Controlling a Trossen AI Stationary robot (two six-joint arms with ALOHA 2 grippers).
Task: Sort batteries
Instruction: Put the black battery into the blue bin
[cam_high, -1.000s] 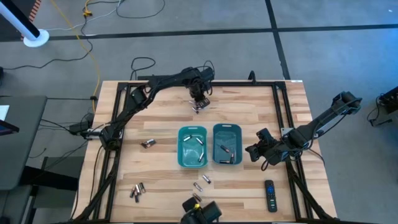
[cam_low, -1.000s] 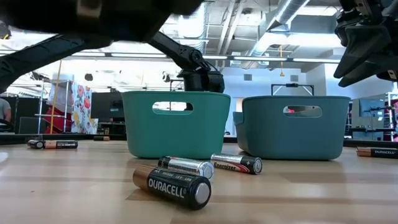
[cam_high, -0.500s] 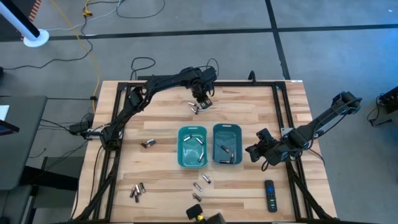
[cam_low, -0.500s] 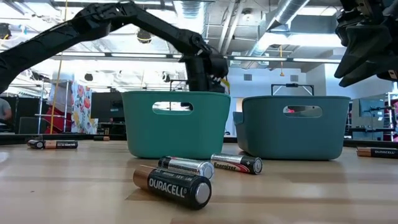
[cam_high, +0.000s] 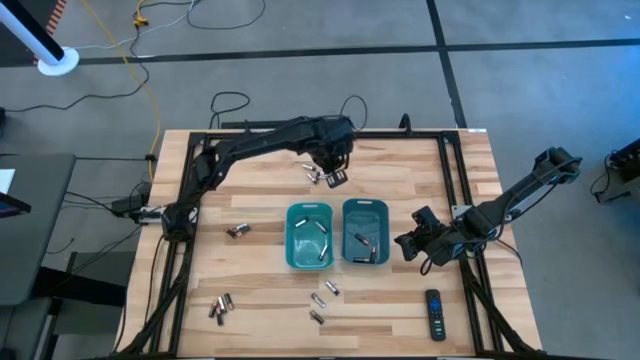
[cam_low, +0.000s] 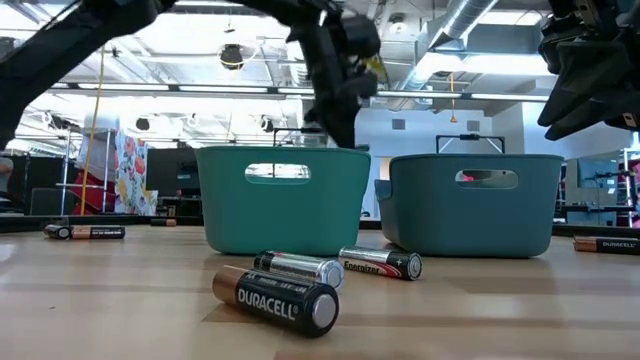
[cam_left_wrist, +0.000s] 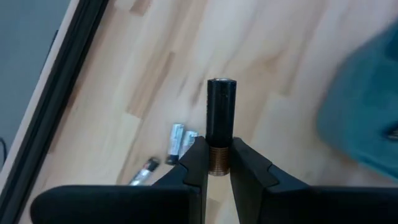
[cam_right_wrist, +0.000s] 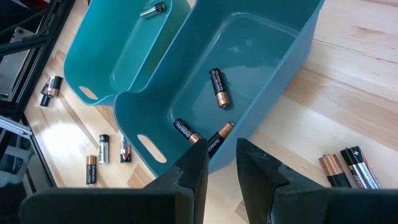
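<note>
Clearly the left gripper (cam_left_wrist: 217, 163) jaws clench a dark battery (cam_left_wrist: 221, 115) above the tabletop (cam_high: 260, 190), for binning; the right gripper (cam_right_wrist: 217, 163) waits, jaws released.

A black remote control (cam_high: 433, 313) lies near the front right corner of the light wooden worktop (cam_high: 260, 195), two teal bins (cam_high: 309, 235) (cam_high: 365, 231) stand side by side at its middle, and a yellow cable (cam_high: 150, 95) trails over the grey floor.
</note>
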